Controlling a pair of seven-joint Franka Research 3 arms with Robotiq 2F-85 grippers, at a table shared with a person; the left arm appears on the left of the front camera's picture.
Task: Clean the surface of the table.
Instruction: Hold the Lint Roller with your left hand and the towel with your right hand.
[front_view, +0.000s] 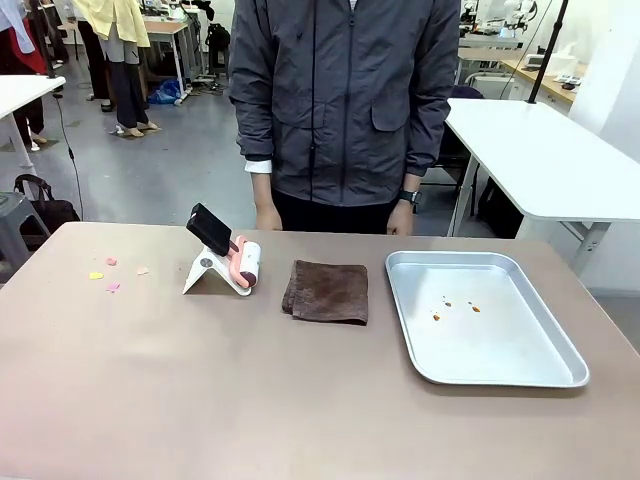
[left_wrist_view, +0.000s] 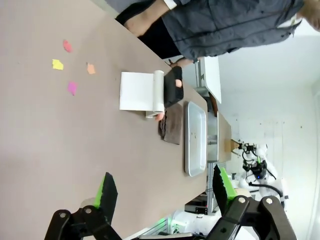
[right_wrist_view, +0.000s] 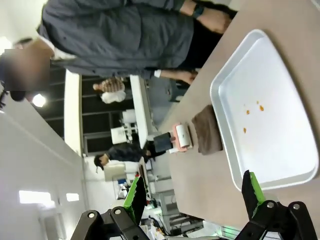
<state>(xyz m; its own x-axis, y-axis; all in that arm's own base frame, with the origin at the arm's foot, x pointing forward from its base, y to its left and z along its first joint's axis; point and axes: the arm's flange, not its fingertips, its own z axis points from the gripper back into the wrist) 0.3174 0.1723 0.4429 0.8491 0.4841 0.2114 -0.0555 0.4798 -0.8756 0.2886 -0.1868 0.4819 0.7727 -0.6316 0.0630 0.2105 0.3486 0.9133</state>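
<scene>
Scraps of pink, yellow and orange paper lie loose on the left part of your wide, matte brownish-taupe bench, which carries everything. They look like the mess set out for clearing. Near them on the right, a pink lint roller with a black handle leans on its white stand, probably parked handle-up for an easy grab. A folded dark brown cloth lies between it and a shiny silver metal tray holding orange crumbs. Your left claw and right claw both hang wide apart, holding nothing.
</scene>
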